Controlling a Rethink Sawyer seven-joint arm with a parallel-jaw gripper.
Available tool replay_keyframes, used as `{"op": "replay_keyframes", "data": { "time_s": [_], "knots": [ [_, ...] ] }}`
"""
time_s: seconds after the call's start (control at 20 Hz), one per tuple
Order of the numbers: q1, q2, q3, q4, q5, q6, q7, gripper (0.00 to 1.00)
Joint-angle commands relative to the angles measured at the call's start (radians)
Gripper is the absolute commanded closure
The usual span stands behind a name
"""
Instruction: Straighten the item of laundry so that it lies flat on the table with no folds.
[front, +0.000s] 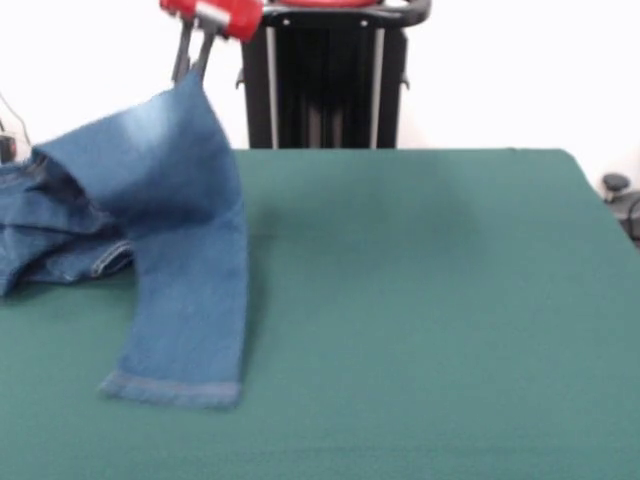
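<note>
Only one view here, so a fair bit is hard to read. The jeans (165, 230) run off the left edge of the picture, so the waist end is cut off and there's no seeing how far they go that way. What does show on that side is a bunched heap of denim with a white-stitched seam, lying on the counter (430, 300), but the folds in there are too muddled to sort out.

The arm is mostly out of frame too. All that shows is a red and grey chunk at the top edge, above the jeans, with two thin dark fingers (183, 55) coming down from it. The jaws (193, 70) sit right at the peak of the raised denim, and the fingers look close together and pinched on the cloth there, holding it up off the counter. The exact contact spot is blurry, so that's the best read I can give.

From that peak the fabric drapes like a tent: one side slopes down left to the heap, the other falls as a leg that lies out toward the near edge of the counter, its hemmed end flat on the green top. To the right of the jeans it's just bare green counter. Behind the jeans stands a black pedestal (325, 80).
</note>
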Motion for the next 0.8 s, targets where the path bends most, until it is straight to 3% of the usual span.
{"op": "replay_keyframes", "data": {
  "time_s": [0.05, 0.25, 0.6, 0.8],
  "knots": [
    [0.176, -0.138, -0.012, -0.145, -0.329, 0.217, 0.713, 1.0],
    [0.241, -0.132, -0.025, -0.148, -0.408, 0.26, 0.853, 1.0],
    [0.262, -0.121, -0.024, -0.153, -0.437, 0.275, 0.908, 1.0],
    [0.318, -0.063, -0.135, -0.184, -0.537, 0.191, 1.094, 1.0]
  ]
}}
